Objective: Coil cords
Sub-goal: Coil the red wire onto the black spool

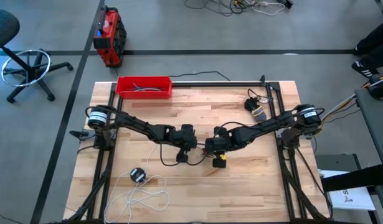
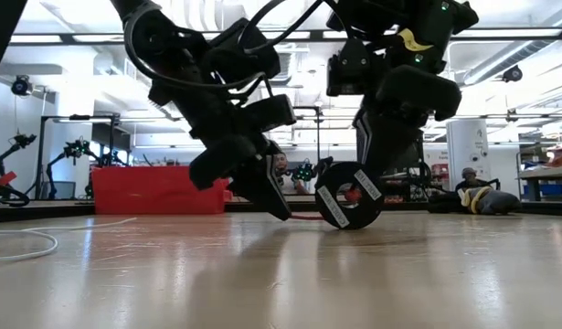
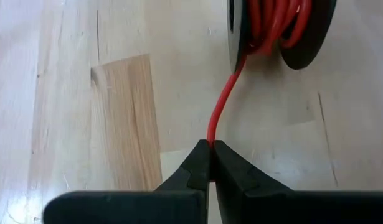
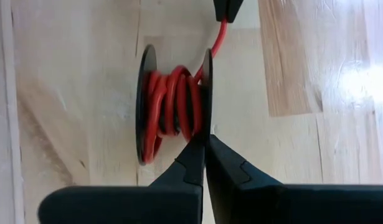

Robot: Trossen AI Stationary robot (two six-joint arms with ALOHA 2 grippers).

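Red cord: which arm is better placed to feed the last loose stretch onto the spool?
Left. The left gripper is shut on the red cord just short of the spool, which the right gripper pinches by one flange.

Two dark jointed arms, black cables looped along them. The left gripper [image 3: 211,163] shows matte black wedge fingers; the right gripper [image 4: 205,163] matches, with a yellow tag by its wrist.

A robotics lab: other robot arms [image 2: 70,151] on stands, ceiling strip lights, grey floor [image 1: 241,34].
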